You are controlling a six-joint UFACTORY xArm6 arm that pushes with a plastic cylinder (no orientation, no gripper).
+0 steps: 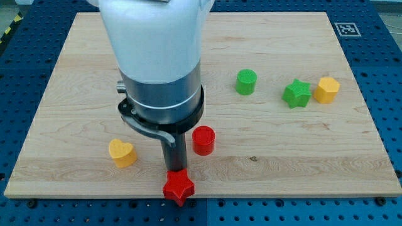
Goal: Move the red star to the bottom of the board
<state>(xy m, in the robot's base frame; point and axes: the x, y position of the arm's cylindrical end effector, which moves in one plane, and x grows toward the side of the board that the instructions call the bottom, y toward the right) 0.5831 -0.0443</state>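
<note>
A: Where do we stand? Start from my tip [176, 172].

B: My tip is a bare rod, so we have nothing to spread or pinch with; it only pushes. We see it come down out of the dark collar of the arm [160, 75] and end right at the top edge of the red star [178, 186], touching it or so close that we cannot tell them apart.

A: And the star itself?

B: It sits at the bottom edge of the wooden board [264, 169], a little left of centre in the view, with its lower points seeming to overhang the rim toward the blue table [383, 94].

A: So we are nearly finished?

B: We judge the task as good as done: the star is already at the bottom. All that remains is to stop pushing, since any more could tip it off the edge.

A: What else is around us?

B: Just to the view's right of the rod stands a red cylinder [203, 140], near but apart. To the left lies a yellow heart [122, 152]. Well apart, toward the upper right, we see a green cylinder [246, 82], a green star [296, 93] and a yellow block [326, 90] just beside it.
</note>
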